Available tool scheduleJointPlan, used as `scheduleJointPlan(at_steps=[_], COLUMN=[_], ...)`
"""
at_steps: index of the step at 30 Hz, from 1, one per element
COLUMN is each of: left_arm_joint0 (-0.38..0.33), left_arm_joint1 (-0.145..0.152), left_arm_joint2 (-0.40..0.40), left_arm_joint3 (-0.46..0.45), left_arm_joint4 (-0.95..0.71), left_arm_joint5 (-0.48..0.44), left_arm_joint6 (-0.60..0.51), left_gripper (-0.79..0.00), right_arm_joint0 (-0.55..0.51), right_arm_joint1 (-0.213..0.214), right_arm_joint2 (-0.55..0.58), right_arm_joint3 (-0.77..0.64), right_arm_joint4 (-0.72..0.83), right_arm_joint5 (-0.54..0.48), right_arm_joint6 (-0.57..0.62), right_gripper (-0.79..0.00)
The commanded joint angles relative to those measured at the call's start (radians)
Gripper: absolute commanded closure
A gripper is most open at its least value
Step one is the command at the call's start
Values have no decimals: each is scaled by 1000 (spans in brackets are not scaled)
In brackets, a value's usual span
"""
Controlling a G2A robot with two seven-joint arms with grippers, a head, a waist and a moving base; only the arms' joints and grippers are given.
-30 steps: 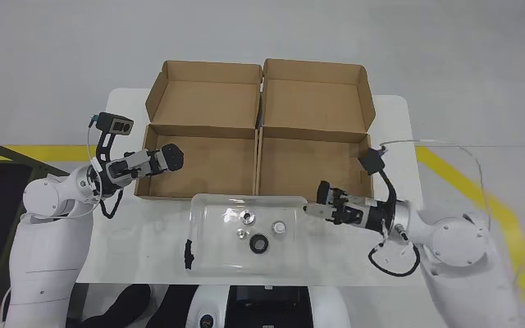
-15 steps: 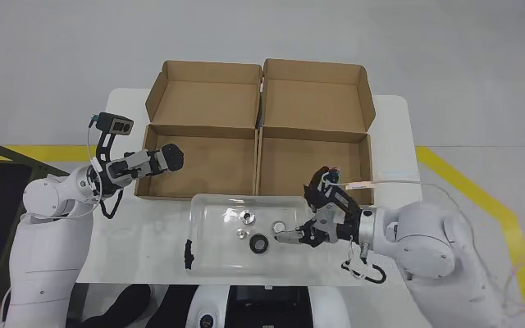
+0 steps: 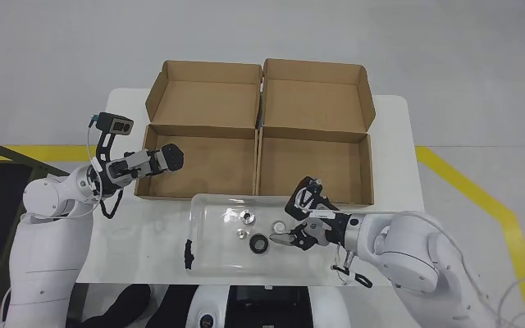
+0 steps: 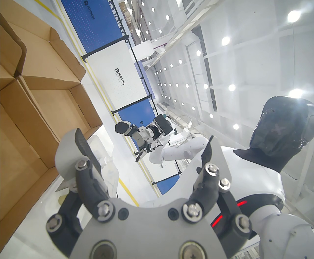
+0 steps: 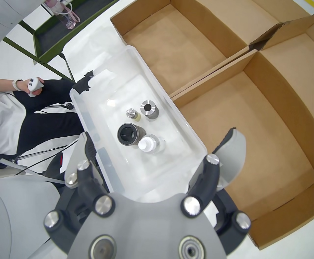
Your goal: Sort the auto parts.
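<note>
Setting: factory-type test hall. High white ceiling [image 4: 257,61] with rows of round lights [image 4: 225,40]. Freestanding blue panels [image 4: 98,27] and white panel [image 4: 115,71]. Grey floor [image 3: 82,49], yellow lines [image 3: 439,164] at 3 and 9 o'clock of white table [image 3: 390,123]. Green metal rack [image 5: 34,47] with pink bottle [image 5: 70,17].

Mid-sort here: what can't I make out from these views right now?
Top view: black ring and white part are too small to tell shapes; the right gripper overlaps the white part.
Right wrist view: the white part overlaps the black ring; touching or not, cannot tell.
Left wrist view: the left gripper's finger covers much of the bin.
</note>
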Motion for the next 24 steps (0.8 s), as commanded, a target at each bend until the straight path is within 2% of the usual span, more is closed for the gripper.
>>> scheduleJointPlan(at_steps=[1,5,16,24], left_arm_joint0=[0,0,0,0], left_arm_joint1=[0,0,0,0], left_arm_joint2=[0,0,0,0], left_arm_joint3=[0,0,0,0], left_arm_joint4=[0,0,0,0], left_arm_joint5=[0,0,0,0], left_arm_joint6=[0,0,0,0], left_gripper=[-785,-785,-785,-785], right_arm_joint0=[0,0,-11,4], right_arm_joint1=[0,0,19,27], right_arm_joint2=[0,0,-3,-47], right_arm_joint3=[0,0,61,111], right_arm_joint4=[0,0,-48,-89], right_arm_joint5=[0,0,-266,-361], right_arm_joint6=[0,0,-41,-41], right_gripper=[-785,-785,-785,-785])
